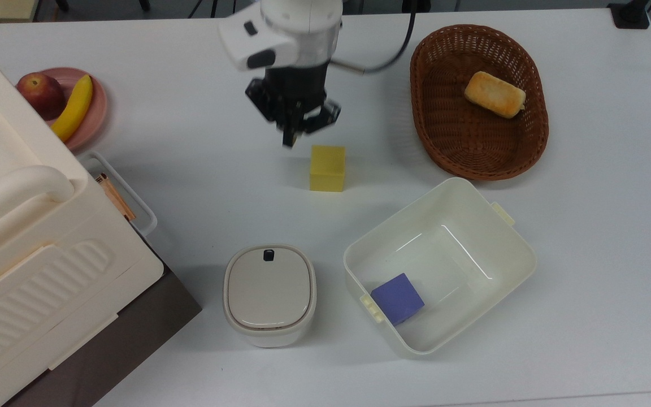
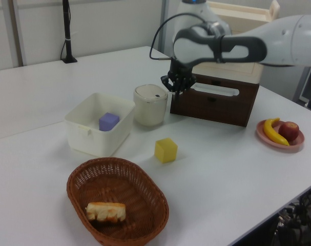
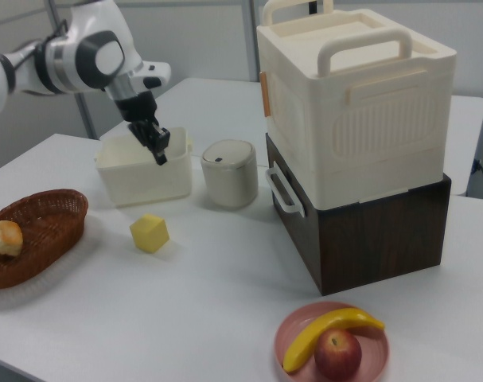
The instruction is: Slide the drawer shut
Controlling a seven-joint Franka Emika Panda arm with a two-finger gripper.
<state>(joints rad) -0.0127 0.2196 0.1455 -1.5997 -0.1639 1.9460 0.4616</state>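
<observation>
The drawer [image 3: 299, 229] has a dark brown front panel and a white loop handle [image 3: 282, 193], and sits under the cream cabinet. Its front stands about flush with the cabinet's face. It also shows at the left view's right [image 2: 215, 105], and its handle [image 1: 143, 204] is at the top view's left. My gripper [image 1: 290, 139] hangs well away from the drawer, over the table just behind the yellow cube [image 1: 327, 168]. In the right view the gripper [image 3: 159, 155] points down with its fingers together and nothing between them.
A lidded pot [image 1: 269, 291] stands near the drawer. Beside it is a cream bin [image 1: 509, 240] with a purple cube [image 1: 398, 298] inside. At the top view's upper right a brown basket [image 1: 435, 118] holds bread. A pink plate [image 1: 98, 107] carries an apple and a banana.
</observation>
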